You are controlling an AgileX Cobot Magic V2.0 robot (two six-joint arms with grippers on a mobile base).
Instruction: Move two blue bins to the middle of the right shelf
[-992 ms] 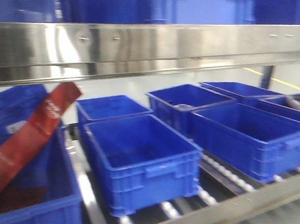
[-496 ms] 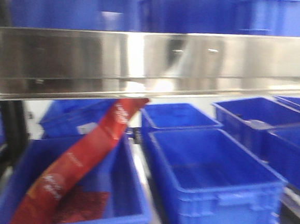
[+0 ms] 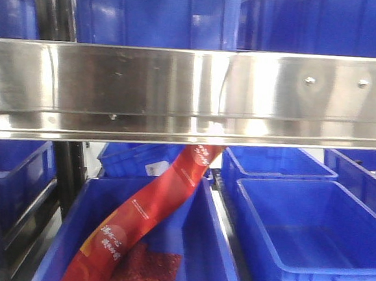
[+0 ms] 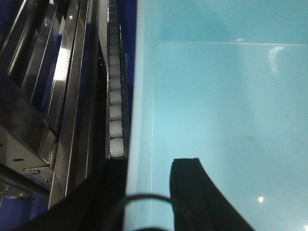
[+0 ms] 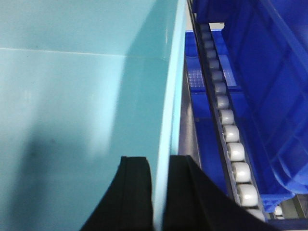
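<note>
Lengthwise between both clamped grippers, left gripper (image 4: 148, 192) and right gripper (image 5: 159, 192): a blue bin (image 5: 72, 96).

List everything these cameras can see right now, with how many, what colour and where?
Steel rail: one, shiny silver, across the front view.
Bins above rail: several, blue, exact count unclear.
Left bin: one, blue, below the rail, holding the red items.
Empty bin: one, blue, lower right.
Bins behind: at least three, blue, partly hidden.
Red packet: one, long, leaning up out of the left bin.
Red mesh: one patch, on that bin's floor.
Rollers: two rows, white, one in each wrist view.
Pale bin wall: one, looks turquoise, fills both wrist views.
Left end effector: black, straddling that wall's edge.
Right end effector: black, straddling a wall edge likewise.
</note>
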